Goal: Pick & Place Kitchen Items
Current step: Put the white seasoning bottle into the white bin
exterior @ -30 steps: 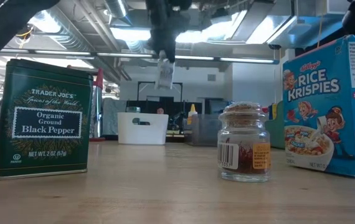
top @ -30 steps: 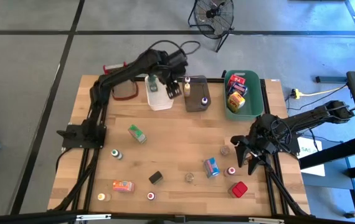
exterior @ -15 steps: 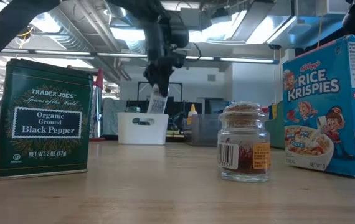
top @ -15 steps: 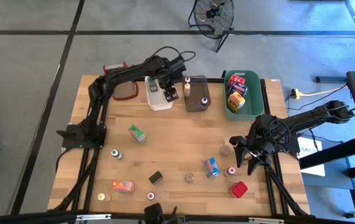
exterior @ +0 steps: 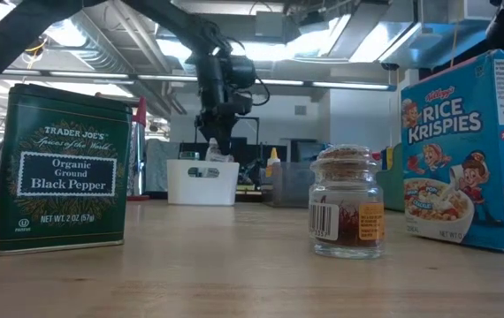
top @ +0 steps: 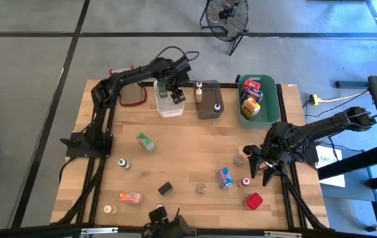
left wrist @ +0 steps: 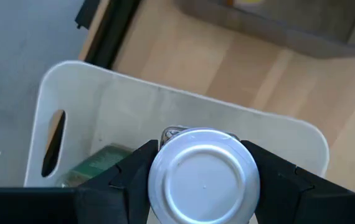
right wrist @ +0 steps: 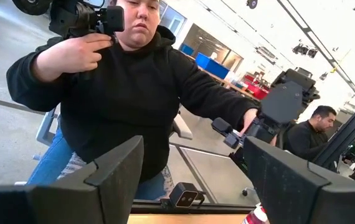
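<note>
The left gripper (left wrist: 202,180) was clamped on a small silver-capped jar (left wrist: 203,177) directly above the white tub (left wrist: 134,112) — likely light, rigid, slippery; sides gripped just below the cap.

Setting: an open robotics lab or workshop floor, not a home kitchen. Wooden bench table (top: 195,155) stands on a bare grey concrete floor (top: 30,79) marked with dark lines; a floor fan (top: 226,16) sits beyond its far edge and a yellow cable (top: 337,98) trails off to the side. Low view shows an exposed industrial ceiling (exterior: 323,35) with ducting and strip lights. Right wrist view looks into a large hall: a seated person in a black hoodie (right wrist: 127,93) holding up a handheld device (right wrist: 89,18), a second person (right wrist: 311,134) behind, blue bins (right wrist: 212,62) on distant benches.
</note>
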You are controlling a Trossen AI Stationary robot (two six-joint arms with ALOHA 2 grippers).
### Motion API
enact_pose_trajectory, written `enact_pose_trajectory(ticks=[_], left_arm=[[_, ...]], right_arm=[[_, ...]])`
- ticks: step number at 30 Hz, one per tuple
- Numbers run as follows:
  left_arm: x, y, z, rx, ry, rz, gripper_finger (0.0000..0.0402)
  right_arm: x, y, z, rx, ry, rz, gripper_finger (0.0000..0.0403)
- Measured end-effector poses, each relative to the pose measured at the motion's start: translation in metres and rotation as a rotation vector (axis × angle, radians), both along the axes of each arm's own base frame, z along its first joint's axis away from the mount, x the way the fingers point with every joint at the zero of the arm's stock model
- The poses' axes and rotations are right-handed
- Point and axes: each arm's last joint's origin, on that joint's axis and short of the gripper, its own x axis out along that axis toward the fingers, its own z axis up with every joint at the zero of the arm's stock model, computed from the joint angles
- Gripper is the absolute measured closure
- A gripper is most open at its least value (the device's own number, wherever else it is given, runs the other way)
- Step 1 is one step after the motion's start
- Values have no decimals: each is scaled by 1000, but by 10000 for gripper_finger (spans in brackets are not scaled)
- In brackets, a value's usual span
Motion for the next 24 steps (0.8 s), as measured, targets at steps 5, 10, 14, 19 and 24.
enact_pose_trajectory(ticks=[5,10,14,19,24], left_arm=[[-3,8,-5,9,-24,24,199],[-8,16,-5,11,-39,38,198],[-12,21,-5,11,-39,55,198],[-18,29,-5,13,-43,68,198],[-23,39,-4,-8,-94,80,198]], right_arm=[[0,0,-2,-5,24,0,123],[0,0,-4,-7,46,1,123],[0,0,-4,-7,52,3,123],[0,0,-4,-6,56,4,123],[0,1,-4,-7,61,4,123]])
